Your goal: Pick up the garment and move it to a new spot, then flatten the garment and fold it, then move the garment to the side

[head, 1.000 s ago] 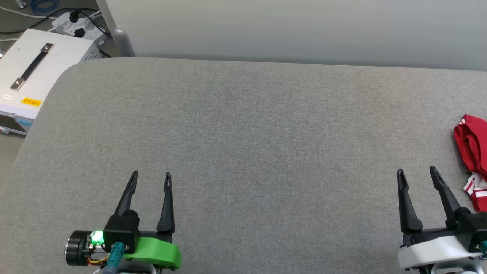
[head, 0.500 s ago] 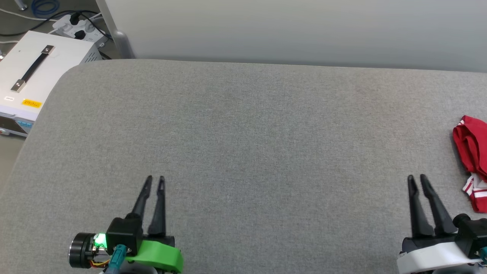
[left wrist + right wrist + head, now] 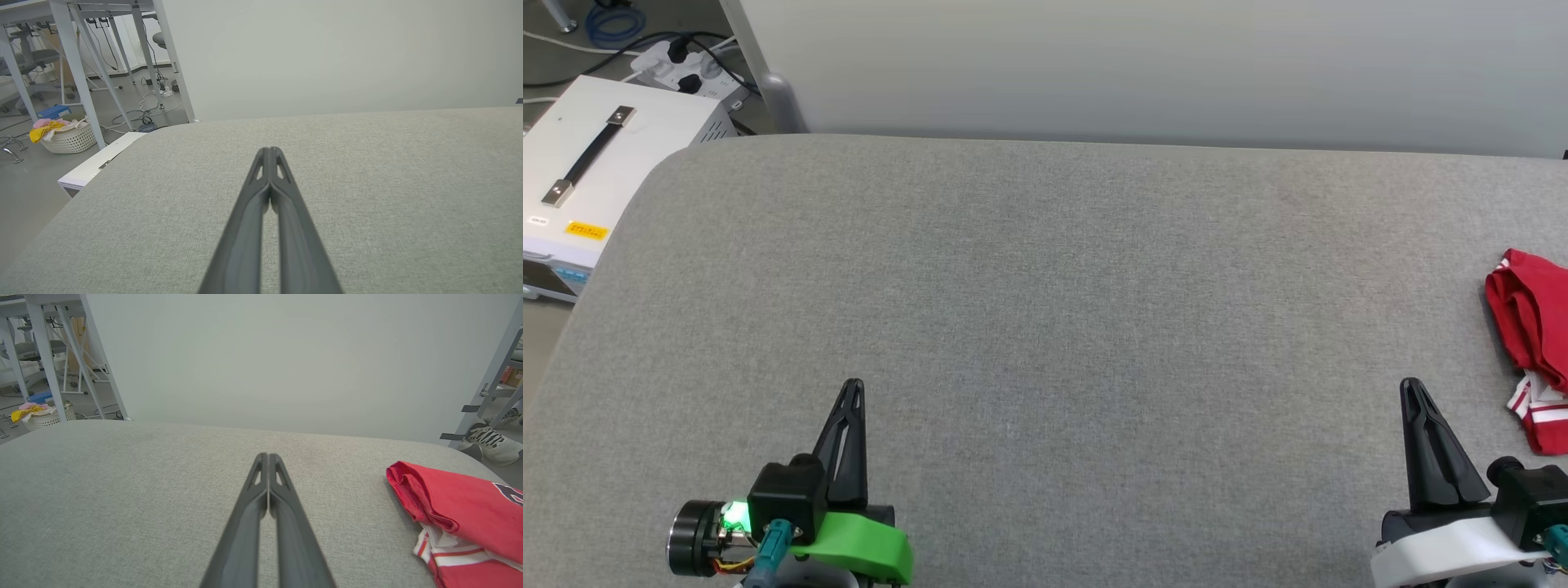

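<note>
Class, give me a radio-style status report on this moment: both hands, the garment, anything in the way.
Left hand shut, empty. Right hand shut, empty. Garment lies untouched at right side of table. Nothing between right hand and it.

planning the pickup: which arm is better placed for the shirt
Right. The shirt lies at the grey surface's right side, close to the right arm; the left arm is far off. Both jaws are shut.
</note>
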You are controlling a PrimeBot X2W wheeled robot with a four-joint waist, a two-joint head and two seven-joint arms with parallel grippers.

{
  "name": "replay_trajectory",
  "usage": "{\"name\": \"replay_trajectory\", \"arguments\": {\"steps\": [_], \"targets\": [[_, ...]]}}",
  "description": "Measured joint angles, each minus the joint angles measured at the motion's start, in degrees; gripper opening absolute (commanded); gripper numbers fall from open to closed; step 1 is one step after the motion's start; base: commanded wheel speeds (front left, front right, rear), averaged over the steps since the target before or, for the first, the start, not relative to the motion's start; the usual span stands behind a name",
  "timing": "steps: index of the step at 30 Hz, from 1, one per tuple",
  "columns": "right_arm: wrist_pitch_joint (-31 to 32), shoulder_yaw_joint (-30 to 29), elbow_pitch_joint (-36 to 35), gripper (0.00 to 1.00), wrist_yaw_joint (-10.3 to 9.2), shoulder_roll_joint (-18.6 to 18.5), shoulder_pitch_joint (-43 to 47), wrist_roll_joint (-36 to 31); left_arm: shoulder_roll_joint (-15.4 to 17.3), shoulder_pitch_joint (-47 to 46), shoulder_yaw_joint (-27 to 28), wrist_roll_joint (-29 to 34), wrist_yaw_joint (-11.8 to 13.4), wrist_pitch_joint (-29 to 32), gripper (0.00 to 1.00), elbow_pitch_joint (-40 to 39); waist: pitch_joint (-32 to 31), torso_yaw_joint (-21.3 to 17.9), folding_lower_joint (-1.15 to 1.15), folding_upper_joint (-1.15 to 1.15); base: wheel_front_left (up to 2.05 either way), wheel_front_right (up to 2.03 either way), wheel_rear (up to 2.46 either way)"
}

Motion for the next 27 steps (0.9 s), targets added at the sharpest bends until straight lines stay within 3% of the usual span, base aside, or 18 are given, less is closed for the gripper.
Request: {"name": "replay_trajectory", "arguments": {"steps": [27], "targets": [[3.4, 0.8, 0.9, 0.00, 0.00, 0.2, -1.0, -1.0, -0.7, -0.1, 1.3, 0.5, 0.0, 3.1, 0.00, -0.1, -1.1, -1.0, 0.00, 0.00, 0.00, 0.00, 0.00]]}}
